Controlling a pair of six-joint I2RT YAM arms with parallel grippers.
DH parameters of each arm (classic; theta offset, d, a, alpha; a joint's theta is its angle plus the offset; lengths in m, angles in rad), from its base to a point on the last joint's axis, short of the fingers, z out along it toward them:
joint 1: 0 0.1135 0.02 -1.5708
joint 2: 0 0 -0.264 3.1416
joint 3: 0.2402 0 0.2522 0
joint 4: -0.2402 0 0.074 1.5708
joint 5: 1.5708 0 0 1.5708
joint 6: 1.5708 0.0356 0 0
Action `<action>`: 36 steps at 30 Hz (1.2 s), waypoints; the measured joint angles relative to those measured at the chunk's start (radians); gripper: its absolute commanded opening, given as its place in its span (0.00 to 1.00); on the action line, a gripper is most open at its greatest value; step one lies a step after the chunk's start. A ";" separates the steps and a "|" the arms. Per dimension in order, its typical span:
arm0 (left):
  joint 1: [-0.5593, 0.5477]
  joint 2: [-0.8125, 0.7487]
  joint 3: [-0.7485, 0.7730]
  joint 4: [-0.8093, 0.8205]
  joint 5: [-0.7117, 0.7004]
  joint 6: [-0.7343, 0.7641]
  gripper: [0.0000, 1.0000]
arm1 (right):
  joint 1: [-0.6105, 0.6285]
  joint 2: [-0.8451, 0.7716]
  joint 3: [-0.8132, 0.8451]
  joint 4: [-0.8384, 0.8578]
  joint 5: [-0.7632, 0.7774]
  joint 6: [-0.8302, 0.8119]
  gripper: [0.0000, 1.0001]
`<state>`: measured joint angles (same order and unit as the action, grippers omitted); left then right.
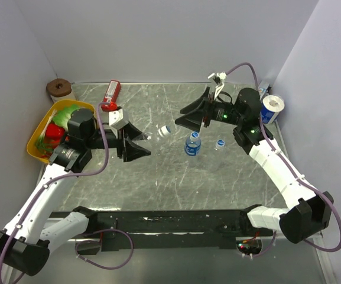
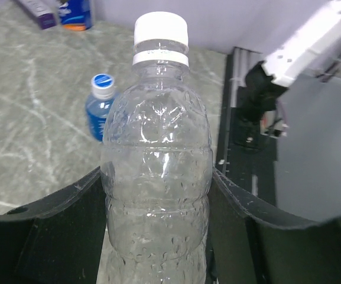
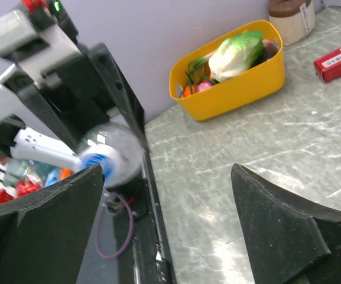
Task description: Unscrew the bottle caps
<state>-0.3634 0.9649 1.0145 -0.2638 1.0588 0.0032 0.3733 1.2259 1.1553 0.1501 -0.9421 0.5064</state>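
Observation:
My left gripper [image 1: 136, 145] is shut on a clear bottle [image 2: 157, 177], gripped round its body and held off the table. Its white cap [image 2: 161, 31] points toward the right arm and shows in the top view [image 1: 165, 131]. My right gripper [image 1: 186, 118] is open and empty, a short way from that cap and facing it. In the right wrist view the held bottle [image 3: 108, 158] is blurred, ahead of the left finger [image 3: 46, 225]. A blue-labelled bottle [image 1: 192, 145] stands capped mid-table and also shows in the left wrist view [image 2: 101, 107]. A clear bottle with a blue-and-white cap [image 1: 220, 143] stands to its right.
A yellow basket [image 1: 35, 149] of vegetables sits at the left edge, also in the right wrist view [image 3: 235, 89]. A red box [image 1: 111, 92] lies at the back. A toilet roll [image 1: 272, 108] stands at the right wall. A brown-topped roll [image 1: 59, 89] is in the back left corner.

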 measured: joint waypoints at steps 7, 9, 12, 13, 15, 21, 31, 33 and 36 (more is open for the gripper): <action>-0.115 -0.007 0.000 -0.041 -0.348 0.044 0.37 | 0.029 0.009 0.049 -0.063 0.079 0.109 0.97; -0.137 -0.008 0.000 -0.042 -0.425 0.048 0.37 | 0.059 0.023 0.086 -0.114 0.115 0.110 0.95; -0.165 -0.014 0.000 -0.042 -0.534 0.056 0.37 | 0.104 0.046 0.122 -0.157 0.167 0.110 0.93; -0.172 -0.017 0.000 -0.041 -0.564 0.057 0.37 | 0.115 0.052 0.124 -0.165 0.182 0.112 0.92; -0.186 -0.021 0.000 -0.041 -0.613 0.060 0.37 | 0.126 0.066 0.124 -0.180 0.205 0.118 0.91; -0.211 -0.026 0.000 -0.042 -0.697 0.064 0.37 | 0.139 0.119 0.124 -0.198 0.271 0.144 0.88; -0.227 -0.026 0.000 -0.043 -0.754 0.065 0.37 | 0.184 0.145 0.113 -0.110 0.331 0.236 0.77; -0.227 -0.026 0.000 -0.048 -0.764 0.065 0.37 | 0.192 0.153 0.113 -0.090 0.338 0.248 0.72; -0.229 -0.026 0.000 -0.053 -0.776 0.065 0.37 | 0.198 0.172 0.113 -0.083 0.348 0.259 0.63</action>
<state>-0.5919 0.9394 1.0145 -0.3172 0.2832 0.0685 0.5713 1.3975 1.2686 0.0673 -0.5941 0.7658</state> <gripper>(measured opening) 0.639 0.713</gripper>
